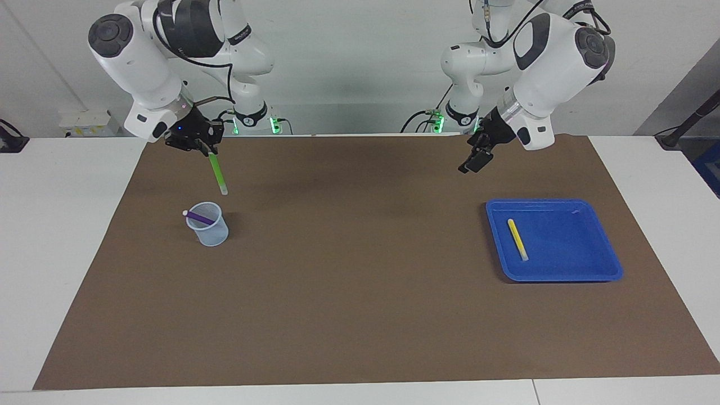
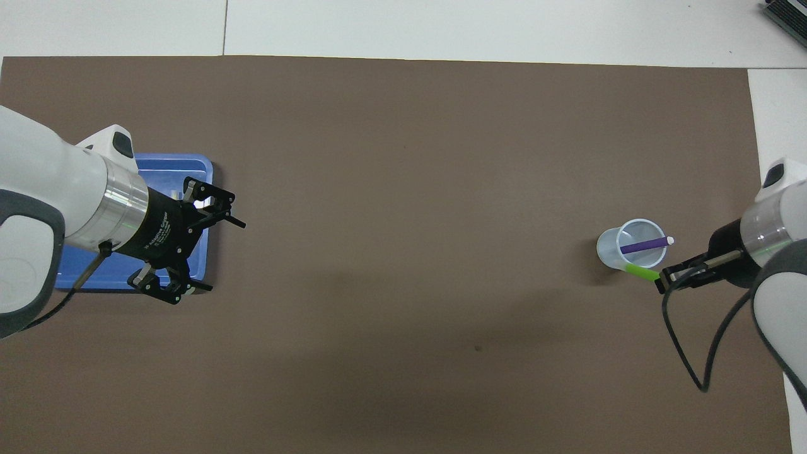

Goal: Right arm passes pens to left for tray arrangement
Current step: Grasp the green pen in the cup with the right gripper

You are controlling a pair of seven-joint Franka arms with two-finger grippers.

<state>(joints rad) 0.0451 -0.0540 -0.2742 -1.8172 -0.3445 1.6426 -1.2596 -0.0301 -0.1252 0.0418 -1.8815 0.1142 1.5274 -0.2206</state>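
My right gripper (image 1: pixel 210 151) (image 2: pixel 663 277) is shut on the top end of the green pen (image 1: pixel 218 174) (image 2: pixel 640 272). The pen hangs tilted, tip down, over the mat beside the cup (image 1: pixel 208 226) (image 2: pixel 632 252). The purple pen (image 1: pixel 199 216) (image 2: pixel 643 244) leans inside that cup. The yellow pen (image 1: pixel 517 239) lies in the blue tray (image 1: pixel 585 264) (image 2: pixel 183 165) at the left arm's end. My left gripper (image 1: pixel 473 163) (image 2: pixel 222 255) hovers open and holds nothing, near the tray's edge facing the cup. In the overhead view the left arm hides the yellow pen.
A brown mat (image 1: pixel 360 292) (image 2: pixel 403 157) covers most of the white table (image 1: pixel 67 225). The cup is small, translucent and pale blue, and stands at the right arm's end. A black cable (image 2: pixel 700 372) loops from the right wrist over the mat.
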